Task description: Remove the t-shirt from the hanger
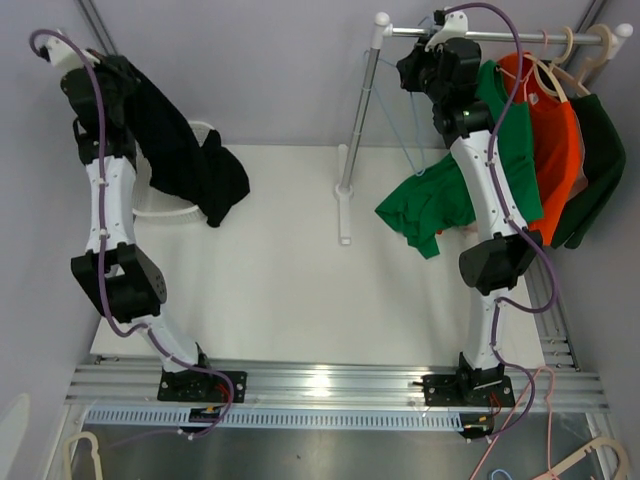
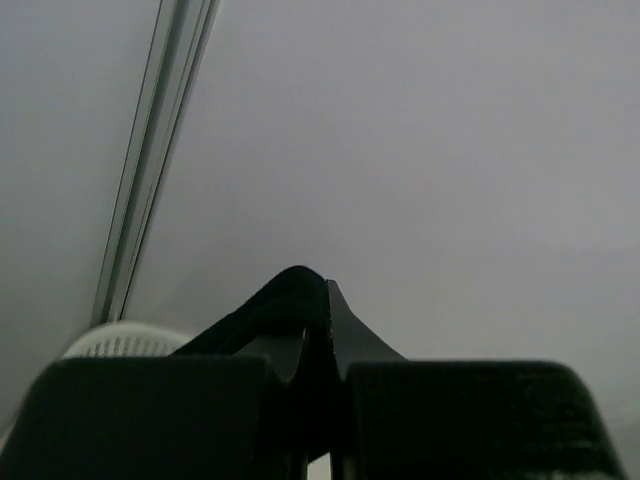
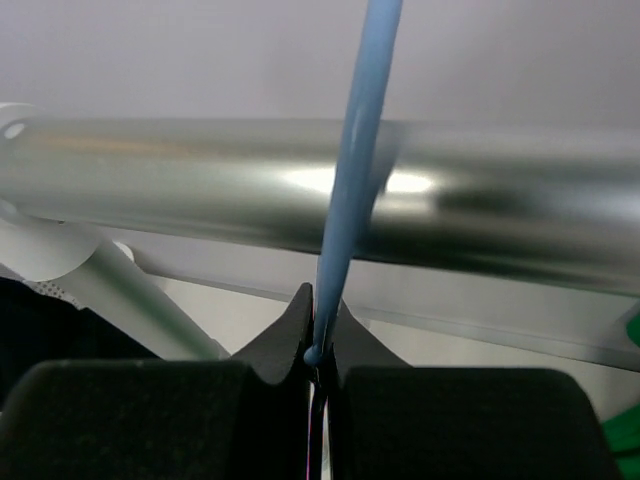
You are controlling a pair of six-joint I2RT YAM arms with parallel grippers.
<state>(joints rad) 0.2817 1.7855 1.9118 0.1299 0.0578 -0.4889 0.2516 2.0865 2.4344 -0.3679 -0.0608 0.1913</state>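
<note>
Rack rail (image 1: 490,36) runs across the top right, and the green t-shirt (image 1: 432,205) sags in a bunch below it, partly behind my right arm, beside an orange shirt (image 1: 555,130). Over on the left, the black t-shirt (image 1: 185,150) dangles above the white basket (image 1: 160,210), pinched tight in my left gripper (image 2: 318,300). My right gripper (image 3: 318,325) is clamped on the thin blue hanger (image 3: 355,150) just under the rail.

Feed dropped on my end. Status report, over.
Left gripper shut on black garment, above white basket. Right gripper shut on blue hanger below rail. Green t-shirt bunched low by hanger, partly hidden; whether free unclear.
</note>
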